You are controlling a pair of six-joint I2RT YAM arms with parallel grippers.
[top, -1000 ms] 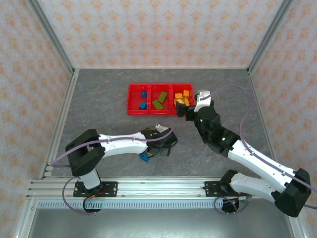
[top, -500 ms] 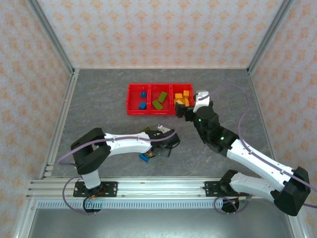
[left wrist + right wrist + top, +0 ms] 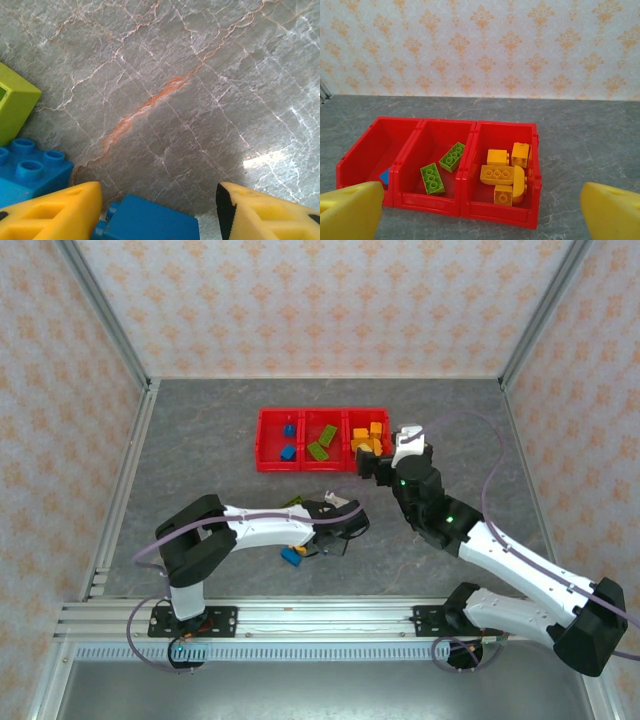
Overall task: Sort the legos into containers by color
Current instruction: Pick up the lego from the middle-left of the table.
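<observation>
My left gripper (image 3: 157, 191) has its jaws apart with a blue lego (image 3: 150, 221) between them, close against one finger and cut off by the frame edge, while my right gripper (image 3: 481, 194), jaws wide apart and empty, faces the red containers (image 3: 495, 213) just ahead, the leftmost bin's contents mostly hidden.

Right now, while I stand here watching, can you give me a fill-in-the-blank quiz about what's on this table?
1. The red tray has ___ compartments in a row.
2. The two bricks in its middle compartment are ___.
3. The orange bricks lie in the ___-hand compartment.
4. The studded brick on the table by the left end effector is ___.
Missing words: three, green, right, blue.
</observation>
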